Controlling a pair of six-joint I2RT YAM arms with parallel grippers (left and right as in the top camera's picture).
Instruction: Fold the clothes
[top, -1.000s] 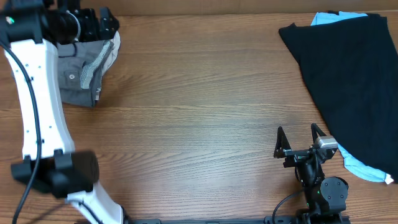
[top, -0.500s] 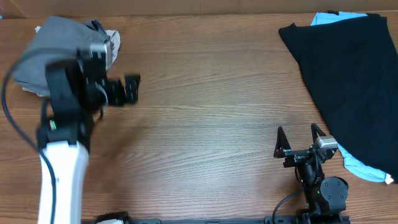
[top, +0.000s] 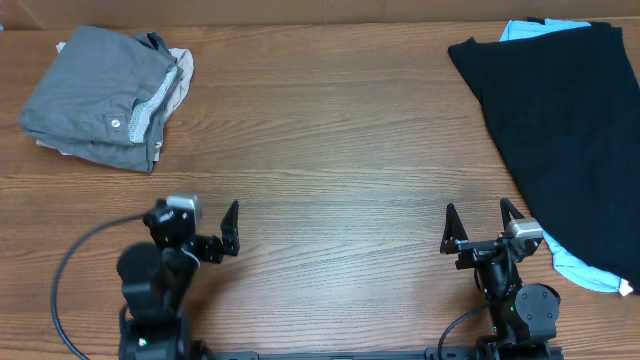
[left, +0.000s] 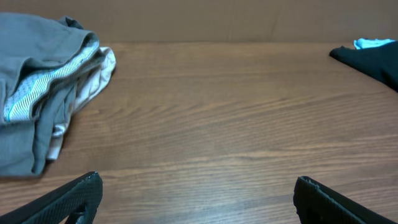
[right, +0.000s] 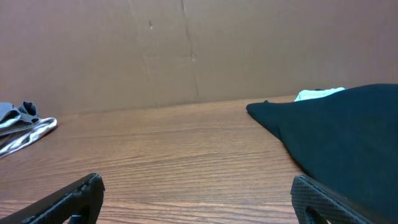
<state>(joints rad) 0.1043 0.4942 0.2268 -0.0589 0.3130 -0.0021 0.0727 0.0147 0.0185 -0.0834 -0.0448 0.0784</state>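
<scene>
At ten o'clock on the table (top: 330, 150), the grey shorts (top: 95, 95) lie folded atop a beige pair (top: 182, 72). Left gripper (left: 198, 183) at seven and right gripper (top: 477, 212) at five stand spread, empty. Folding looks finished; parking well means resting clear of the stack.

Mid-grey shorts (top: 90, 92), black garment (top: 560, 130), pale-blue cloth (top: 583, 270), brown wood-grain table (top: 330, 170).

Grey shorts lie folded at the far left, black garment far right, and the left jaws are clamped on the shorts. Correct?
No. The left jaws stand open and empty at the near edge, well apart from the grey shorts; the overhead view shows it. The shorts do lie folded far left, the black garment far right.
</scene>
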